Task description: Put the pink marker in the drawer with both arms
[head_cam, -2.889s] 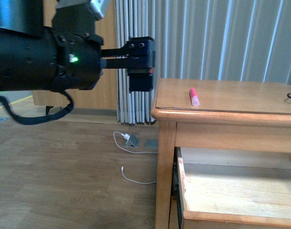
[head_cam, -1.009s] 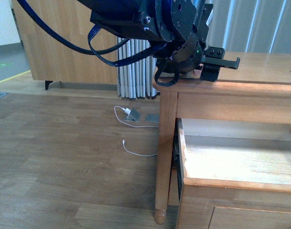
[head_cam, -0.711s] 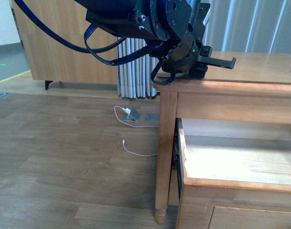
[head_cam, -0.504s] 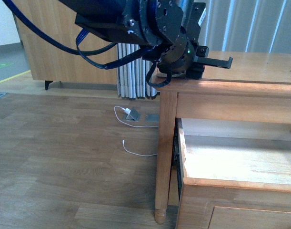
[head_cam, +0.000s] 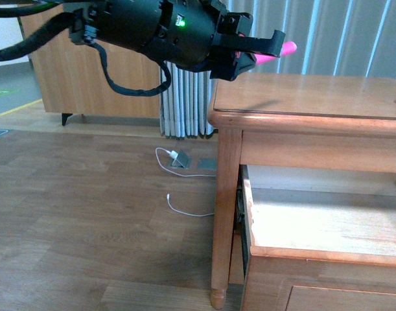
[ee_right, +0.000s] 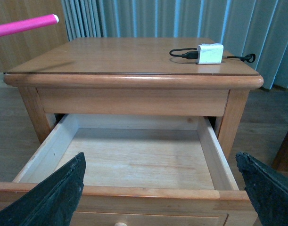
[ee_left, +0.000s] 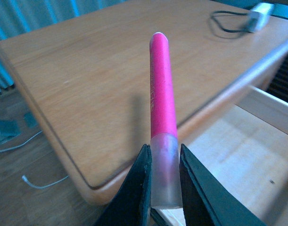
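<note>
— Nearest us, the left gripper is clamped on the pale cap end of the pink marker. The pink barrel runs straight out from the jaws, away from the wrist.

— And under it?

— The cabinet top. We hold the marker clear above its left part. The drawer sits lower, pulled out toward us, so we judge the move must come forward past the top's front edge, then down.

— Which arm is nearer the drawer?

— The right gripper. Its fingers stand spread wide, holding nothing, facing the open drawer. That view shows the drawer's bare floor. The left wrist view catches only a corner of it.

— Farthest back?

— A white charger on the top.
</note>
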Motion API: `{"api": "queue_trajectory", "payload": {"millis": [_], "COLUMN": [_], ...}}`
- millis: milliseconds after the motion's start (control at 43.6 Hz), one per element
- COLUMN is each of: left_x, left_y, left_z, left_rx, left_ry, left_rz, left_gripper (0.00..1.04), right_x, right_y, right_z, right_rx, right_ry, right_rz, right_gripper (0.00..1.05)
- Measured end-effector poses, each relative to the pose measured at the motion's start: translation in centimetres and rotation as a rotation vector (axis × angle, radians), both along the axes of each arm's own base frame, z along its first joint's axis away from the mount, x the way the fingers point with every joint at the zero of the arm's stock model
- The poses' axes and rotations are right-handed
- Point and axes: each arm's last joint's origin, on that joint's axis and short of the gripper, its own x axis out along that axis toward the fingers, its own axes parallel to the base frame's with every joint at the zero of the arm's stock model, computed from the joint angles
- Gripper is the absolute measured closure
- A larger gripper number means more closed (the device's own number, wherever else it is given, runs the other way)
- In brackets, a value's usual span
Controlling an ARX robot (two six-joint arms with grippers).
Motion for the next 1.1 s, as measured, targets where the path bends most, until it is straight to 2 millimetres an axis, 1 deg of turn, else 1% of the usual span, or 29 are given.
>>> {"api": "queue_trajectory", "payload": {"millis": [92, 183, 252, 321, 413, 459, 482, 642, 688, 848, 1101], "left_x": [-1.3, -2.3, -2.8, -2.9, -2.6, -2.4, -2.3, -1.4, -1.1, 0.0, 1.3], "left_y": [0.4, 0.5, 0.4, 0.2, -0.3, -0.8, -0.9, -2.8, -3.2, -4.4, -5.6], "left_z": [-0.1, -0.6, -1.6, -2.5, -3.6, -4.6, -4.8, -8.5, -9.1, -10.3, -11.6], "left_rx": [0.045, 0.088, 0.125, 0.159, 0.193, 0.202, 0.203, 0.244, 0.25, 0.269, 0.297], "left_ry": [-0.017, -0.033, -0.031, -0.022, -0.016, -0.003, -0.001, 0.072, 0.083, 0.102, 0.128], "left_rz": [-0.087, -0.156, -0.203, -0.204, -0.194, -0.194, -0.195, -0.207, -0.212, -0.207, -0.188], "left_gripper": [0.91, 0.91, 0.91, 0.91, 0.91, 0.91, 0.91, 0.91, 0.91, 0.91, 0.91], "right_x": [0.0, 0.0, 0.0, 0.0, 0.0, 0.0, 0.0, 0.0, 0.0, 0.0, 0.0], "right_y": [0.0, 0.0, 0.0, 0.0, 0.0, 0.0, 0.0, 0.0, 0.0, 0.0, 0.0], "right_z": [0.0, 0.0, 0.0, 0.0, 0.0, 0.0, 0.0, 0.0, 0.0, 0.0, 0.0], "right_rx": [0.0, 0.0, 0.0, 0.0, 0.0, 0.0, 0.0, 0.0, 0.0, 0.0, 0.0], "right_ry": [0.0, 0.0, 0.0, 0.0, 0.0, 0.0, 0.0, 0.0, 0.0, 0.0, 0.0], "right_rz": [0.0, 0.0, 0.0, 0.0, 0.0, 0.0, 0.0, 0.0, 0.0, 0.0, 0.0], "right_gripper": [0.08, 0.08, 0.08, 0.08, 0.08, 0.08, 0.08, 0.08, 0.08, 0.08, 0.08]}}
